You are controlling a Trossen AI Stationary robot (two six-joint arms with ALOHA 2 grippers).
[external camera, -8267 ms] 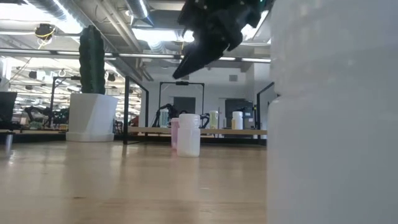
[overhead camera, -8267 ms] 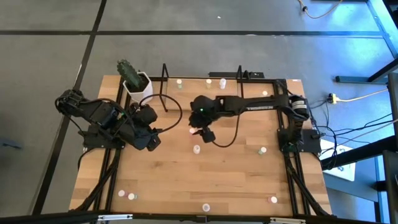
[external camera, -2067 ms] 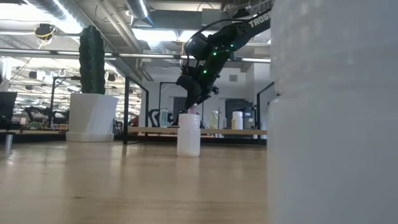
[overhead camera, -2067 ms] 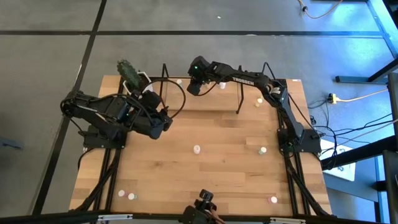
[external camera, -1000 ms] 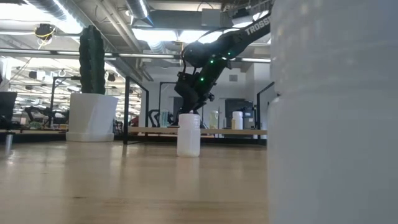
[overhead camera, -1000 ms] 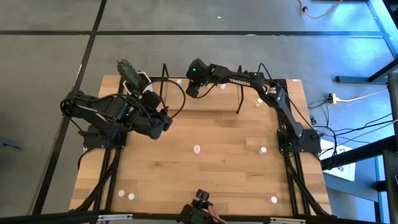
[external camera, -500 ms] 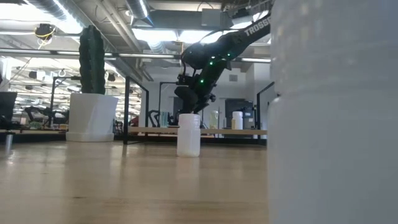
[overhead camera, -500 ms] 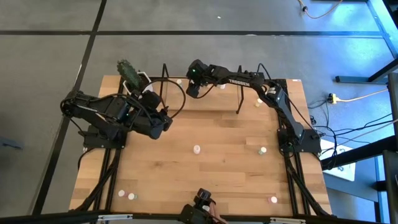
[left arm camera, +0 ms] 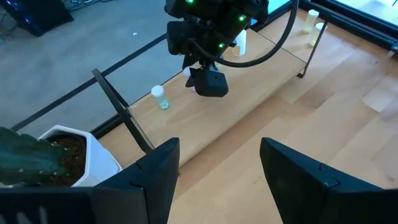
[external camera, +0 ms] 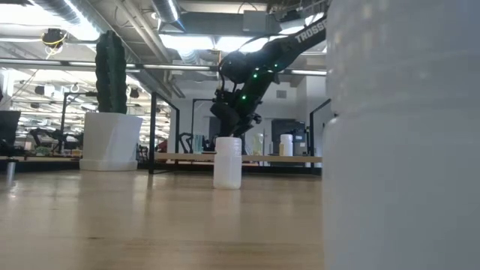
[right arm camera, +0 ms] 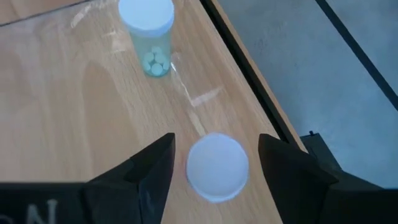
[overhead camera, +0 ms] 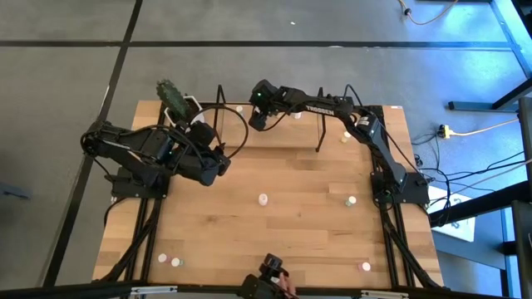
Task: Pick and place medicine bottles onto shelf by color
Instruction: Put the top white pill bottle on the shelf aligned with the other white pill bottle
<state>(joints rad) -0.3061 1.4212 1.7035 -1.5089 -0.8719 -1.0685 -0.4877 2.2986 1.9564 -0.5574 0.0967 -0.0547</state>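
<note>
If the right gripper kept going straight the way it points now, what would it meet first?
Probably the white-capped bottle standing between the open fingers of the right gripper on the shelf; depth is unclear, so the shelf floor may follow directly.

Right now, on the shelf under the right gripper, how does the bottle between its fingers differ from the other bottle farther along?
The bottle between the fingers shows only its round white cap from above; the farther bottle shows its clear side too, with pale green pills inside. The first stands inside the open right gripper; the second stands clear of it. Both are upright on the shelf and white-capped.
</note>
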